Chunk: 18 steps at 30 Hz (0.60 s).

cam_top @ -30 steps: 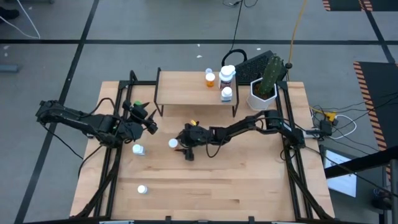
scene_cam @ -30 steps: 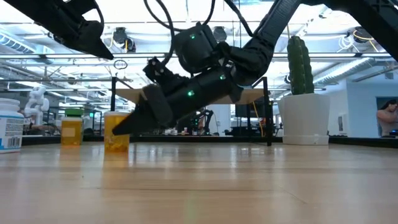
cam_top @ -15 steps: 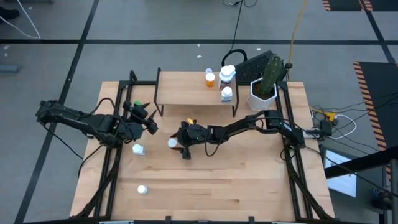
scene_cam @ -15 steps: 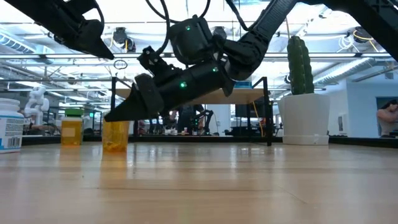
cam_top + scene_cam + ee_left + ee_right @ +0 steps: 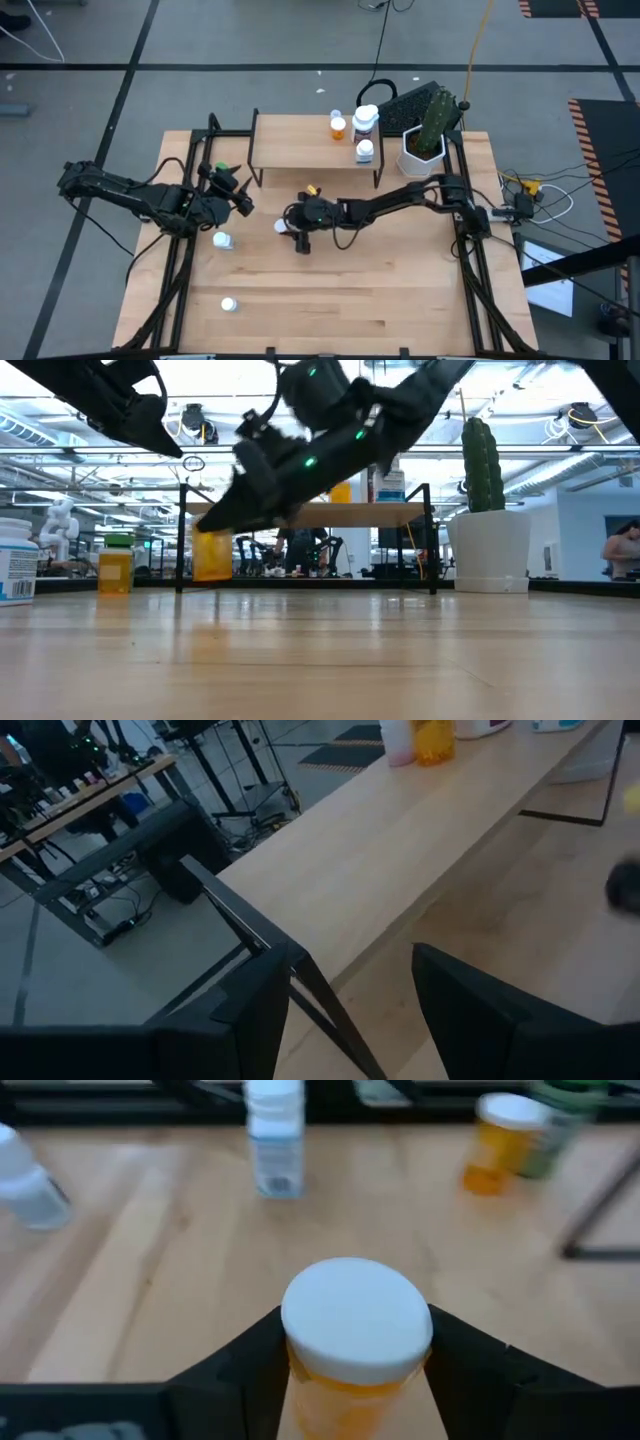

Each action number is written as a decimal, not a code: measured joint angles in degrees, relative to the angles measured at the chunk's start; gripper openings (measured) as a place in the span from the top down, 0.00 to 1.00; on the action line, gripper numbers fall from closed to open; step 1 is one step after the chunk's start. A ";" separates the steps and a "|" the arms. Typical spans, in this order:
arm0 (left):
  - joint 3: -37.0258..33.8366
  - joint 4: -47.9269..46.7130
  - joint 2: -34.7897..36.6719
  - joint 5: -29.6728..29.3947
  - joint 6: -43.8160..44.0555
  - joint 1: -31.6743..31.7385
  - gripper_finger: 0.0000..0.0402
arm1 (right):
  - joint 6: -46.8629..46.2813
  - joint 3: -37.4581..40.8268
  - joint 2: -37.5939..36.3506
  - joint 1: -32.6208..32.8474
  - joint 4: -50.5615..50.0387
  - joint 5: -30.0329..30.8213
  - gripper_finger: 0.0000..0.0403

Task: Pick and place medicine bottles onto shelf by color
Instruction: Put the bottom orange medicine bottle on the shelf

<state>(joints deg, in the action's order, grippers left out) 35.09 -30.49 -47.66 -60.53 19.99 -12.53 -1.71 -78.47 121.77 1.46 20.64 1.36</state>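
Observation:
My right gripper (image 5: pixel 287 228) is over the middle of the table, shut on an orange medicine bottle with a white cap (image 5: pixel 357 1318); the low view shows the bottle (image 5: pixel 212 555) off the tabletop. My left gripper (image 5: pixel 240 197) is open and holds nothing, hovering by the left end of the shelf (image 5: pixel 300 145), with its fingers (image 5: pixel 250 1015) pointing at the shelf board. An orange bottle (image 5: pixel 338 127) and a few white ones (image 5: pixel 366 121) (image 5: pixel 364 151) stand on the shelf's right part. Two white bottles (image 5: pixel 222 240) (image 5: pixel 229 304) stand on the table. My right gripper pinches the orange bottle between its two fingers (image 5: pixel 250 1370), on the orange body just under the cap (image 5: pixel 350 1385). The fingers slant down from the table's right side. The bottle is lifted clear of the table and roughly upright.
A white hexagonal pot with a green cactus (image 5: pixel 425 140) stands at the shelf's right end. An orange bottle (image 5: pixel 500 1140) and a green one (image 5: pixel 552 1120) stand close together beyond the held bottle, near the left gripper. Bare wood lies toward the table's near edge (image 5: pixel 350 300).
My right gripper has risen with the orange bottle. A second ago the bottle stood on the tabletop between the fingers; it now hangs clear of the table. The left arm has kept still.

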 joint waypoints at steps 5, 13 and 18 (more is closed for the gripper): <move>-0.02 -0.04 0.01 0.54 0.41 -0.09 0.47 | -0.20 6.68 -9.55 2.37 -3.67 14.34 0.52; -0.02 1.14 0.02 0.66 1.49 -0.11 0.47 | 1.24 13.30 -24.31 2.95 -2.53 41.37 0.51; -0.02 3.77 0.02 0.62 -0.15 -0.09 0.47 | 4.20 13.26 -25.87 0.41 0.83 49.62 0.51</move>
<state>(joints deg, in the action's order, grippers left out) 35.07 -26.73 -47.64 -59.90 19.83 -12.62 2.49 -65.21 95.90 1.87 21.47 50.99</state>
